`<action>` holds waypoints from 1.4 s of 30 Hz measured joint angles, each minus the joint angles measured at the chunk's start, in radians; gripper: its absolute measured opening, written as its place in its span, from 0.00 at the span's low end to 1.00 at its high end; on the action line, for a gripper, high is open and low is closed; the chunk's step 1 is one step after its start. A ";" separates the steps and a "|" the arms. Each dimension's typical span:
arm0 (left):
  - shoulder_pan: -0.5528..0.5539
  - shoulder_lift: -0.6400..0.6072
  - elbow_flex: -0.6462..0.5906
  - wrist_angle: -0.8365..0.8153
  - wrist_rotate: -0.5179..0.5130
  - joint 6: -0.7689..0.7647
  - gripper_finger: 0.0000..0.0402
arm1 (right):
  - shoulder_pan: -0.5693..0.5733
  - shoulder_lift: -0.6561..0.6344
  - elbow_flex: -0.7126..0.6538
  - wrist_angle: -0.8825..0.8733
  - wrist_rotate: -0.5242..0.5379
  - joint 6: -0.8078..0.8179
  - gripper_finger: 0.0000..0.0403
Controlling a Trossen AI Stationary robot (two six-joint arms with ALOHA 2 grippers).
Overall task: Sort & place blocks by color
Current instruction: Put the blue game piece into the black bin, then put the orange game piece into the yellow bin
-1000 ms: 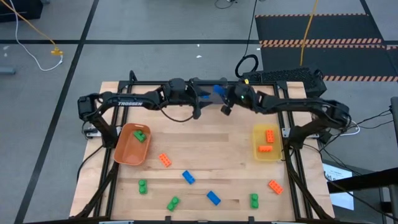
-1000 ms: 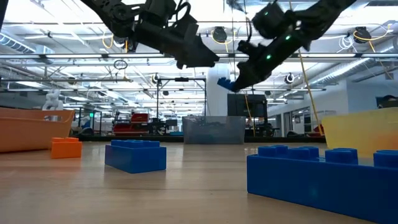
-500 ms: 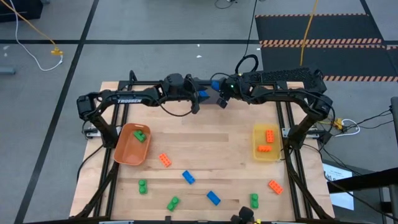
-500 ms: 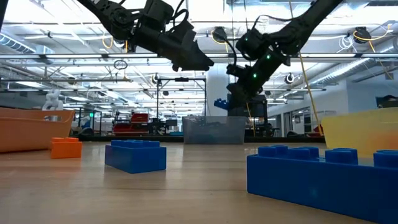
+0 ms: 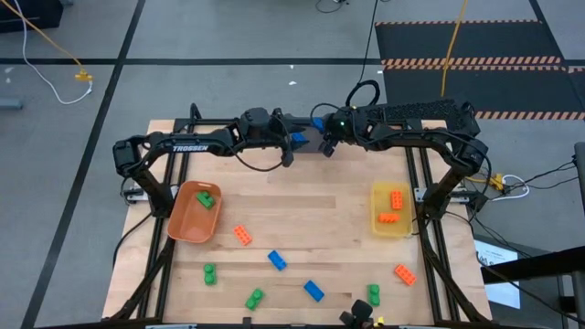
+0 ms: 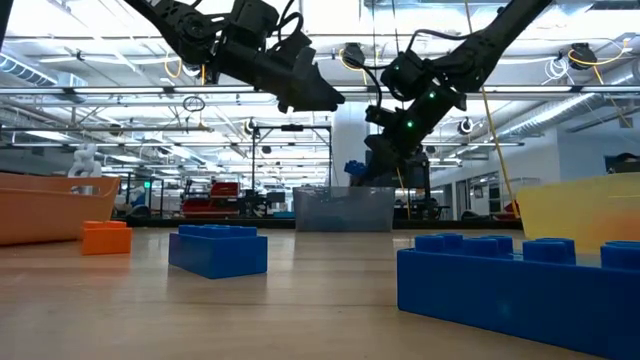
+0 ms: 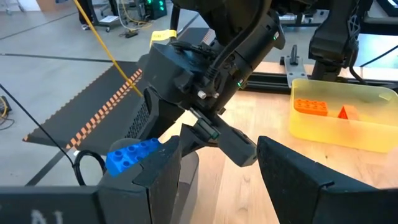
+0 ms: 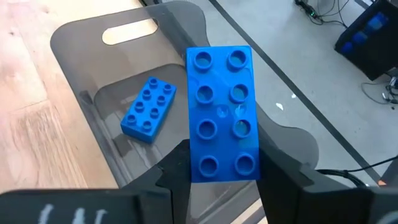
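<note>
Over a wooden table (image 5: pixel 302 215) in an open workshop, at twelve o'clock above the grey bin (image 8: pixel 124 93), hung the right gripper (image 8: pixel 224 177), clamped across a light, rigid, slick-sided blue brick (image 8: pixel 222 112); left gripper (image 7: pixel 217 168) spread alongside.

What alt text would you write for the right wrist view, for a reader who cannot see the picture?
The right gripper holds a blue block with eight studs above a grey translucent bin. A second blue block already lies inside the bin, which stands at the edge of the wooden table.
</note>
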 joint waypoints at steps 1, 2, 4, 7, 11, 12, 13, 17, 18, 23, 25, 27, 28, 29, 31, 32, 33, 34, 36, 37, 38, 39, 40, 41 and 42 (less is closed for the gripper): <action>0.000 0.000 0.000 -0.001 0.000 0.000 0.52 | 0.000 0.000 0.000 0.000 0.000 0.000 0.34; 0.000 0.000 0.000 -0.004 0.000 -0.002 0.52 | 0.000 0.000 0.000 0.000 0.000 0.000 0.35; 0.000 0.000 0.000 -0.010 0.000 -0.007 0.52 | 0.000 0.000 0.000 0.008 0.000 0.006 0.37; -0.002 0.000 0.000 -0.021 0.000 -0.006 0.52 | 0.000 0.000 0.000 0.015 0.001 0.025 0.41; -0.002 0.000 0.000 -0.029 0.001 -0.007 0.52 | 0.002 0.000 0.000 0.018 0.004 0.026 0.48; -0.002 0.000 0.000 -0.030 0.002 -0.006 0.52 | 0.002 0.000 0.000 0.020 0.007 0.026 0.50; -0.002 0.000 0.000 -0.032 0.002 -0.006 0.52 | 0.002 0.000 0.000 0.020 0.015 0.026 0.52; -0.002 -0.001 0.000 -0.038 0.002 -0.006 0.52 | 0.002 0.000 0.000 0.015 0.031 0.040 0.59; -0.002 -0.001 0.000 -0.044 0.002 -0.004 0.52 | 0.005 -0.003 0.000 0.012 0.030 0.044 0.61; -0.002 -0.001 0.000 -0.072 0.002 0.016 0.52 | 0.057 -0.072 0.000 -0.023 0.020 0.034 0.64; -0.002 -0.001 0.000 -0.092 0.002 0.030 0.52 | 0.095 -0.127 0.000 -0.069 0.010 0.028 0.64; -0.002 -0.001 0.000 -0.103 0.002 0.034 0.52 | 0.142 -0.185 0.000 -0.151 0.000 0.029 0.64; -0.002 -0.001 0.000 -0.104 0.002 0.034 0.52 | 0.172 -0.210 0.000 -0.197 0.001 0.034 0.64; -0.002 -0.001 0.000 -0.104 0.002 0.034 0.52 | 0.204 -0.235 0.000 -0.242 0.001 0.042 0.63; -0.004 -0.001 0.000 -0.108 0.002 0.030 0.52 | 0.277 -0.279 0.000 -0.348 0.002 0.074 0.63; -0.007 -0.001 0.000 -0.108 0.001 0.027 0.52 | 0.315 -0.297 0.000 -0.397 0.003 0.097 0.63; -0.009 -0.001 0.000 -0.108 0.000 0.025 0.52 | 0.355 -0.313 0.000 -0.446 0.001 0.126 0.63; -0.014 -0.001 0.000 -0.108 0.000 0.021 0.52 | 0.395 -0.327 0.000 -0.493 0.002 0.156 0.63; -0.023 -0.001 0.000 -0.110 0.000 0.018 0.52 | 0.473 -0.354 0.000 -0.578 0.001 0.222 0.63; -0.030 -0.001 0.000 -0.110 0.000 0.015 0.52 | 0.513 -0.366 0.000 -0.612 0.002 0.261 0.63; -0.036 -0.001 0.000 -0.110 0.000 0.011 0.52 | 0.552 -0.378 0.000 -0.644 0.001 0.305 0.63; -0.042 -0.001 0.000 -0.110 0.000 0.008 0.52 | 0.590 -0.387 0.000 -0.676 0.001 0.352 0.63; -0.048 -0.001 0.000 -0.110 0.000 0.003 0.52 | 0.630 -0.391 0.000 -0.702 -0.002 0.400 0.63; -0.054 -0.001 0.000 -0.110 0.000 -0.003 0.52 | 0.670 -0.398 0.000 -0.729 -0.005 0.449 0.63; -0.060 -0.001 0.000 -0.110 0.000 -0.008 0.52 | 0.709 -0.401 0.000 -0.762 -0.006 0.502 0.63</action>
